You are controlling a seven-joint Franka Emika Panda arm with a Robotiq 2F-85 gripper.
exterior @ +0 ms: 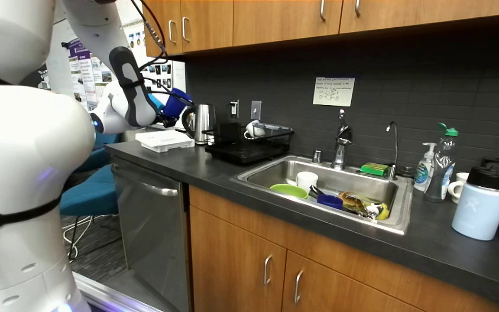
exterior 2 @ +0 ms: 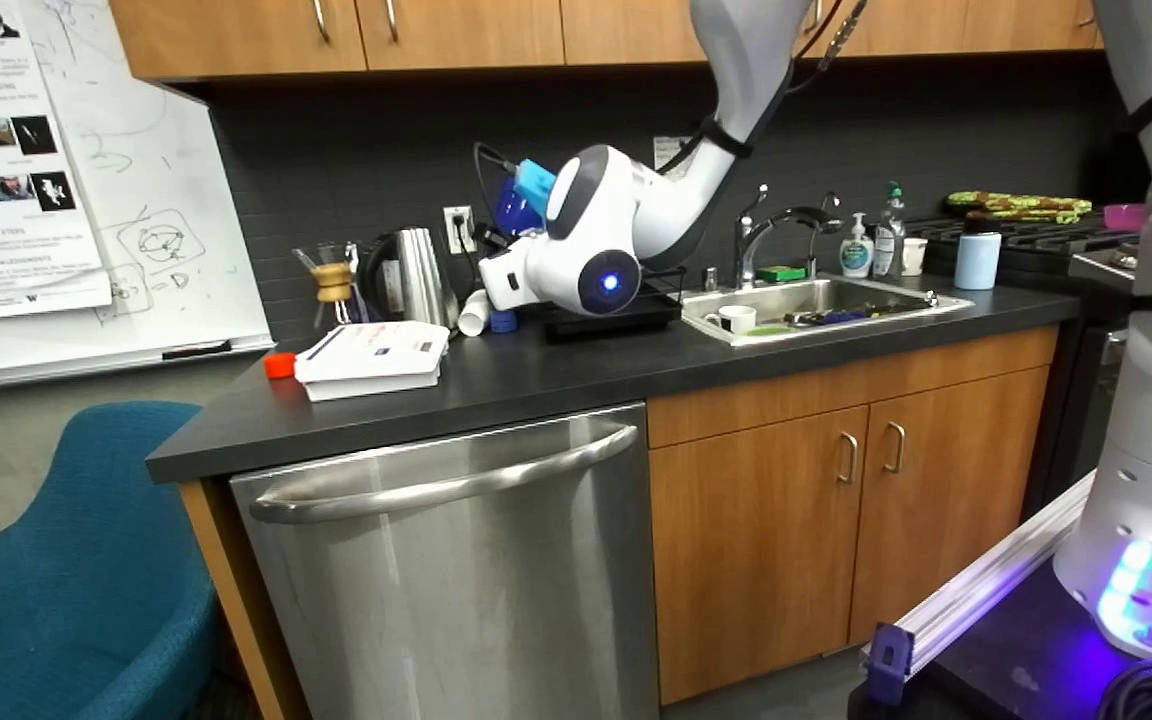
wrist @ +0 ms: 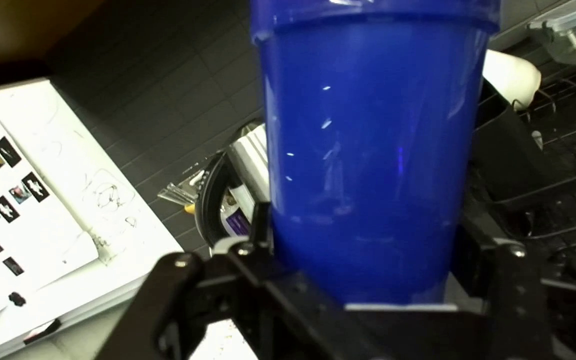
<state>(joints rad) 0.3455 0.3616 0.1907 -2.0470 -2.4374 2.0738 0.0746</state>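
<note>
My gripper (wrist: 365, 242) is shut on a blue cup (wrist: 368, 150), its fingers on both sides near the cup's narrower end. In both exterior views the cup (exterior: 176, 105) (exterior 2: 514, 210) is tilted and held above the counter. The gripper (exterior: 168, 120) is near a silver kettle (exterior: 205, 123) with a black handle, which also shows behind the cup in the wrist view (wrist: 252, 160). A black dish rack (exterior: 249, 151) stands beside the kettle, holding a white mug (exterior: 254, 130) and a clear container (exterior: 273, 128). The arm partly hides the cup (exterior 2: 514, 210) in an exterior view.
A white box (exterior: 165, 141) sits on the counter's end, near a red lid (exterior 2: 279, 365). The sink (exterior: 402, 208) holds a white mug (exterior: 306, 180), a green bowl (exterior: 288, 190) and other items. A faucet (exterior: 339, 147) rises behind it. Wooden cabinets (exterior: 284, 21) hang above.
</note>
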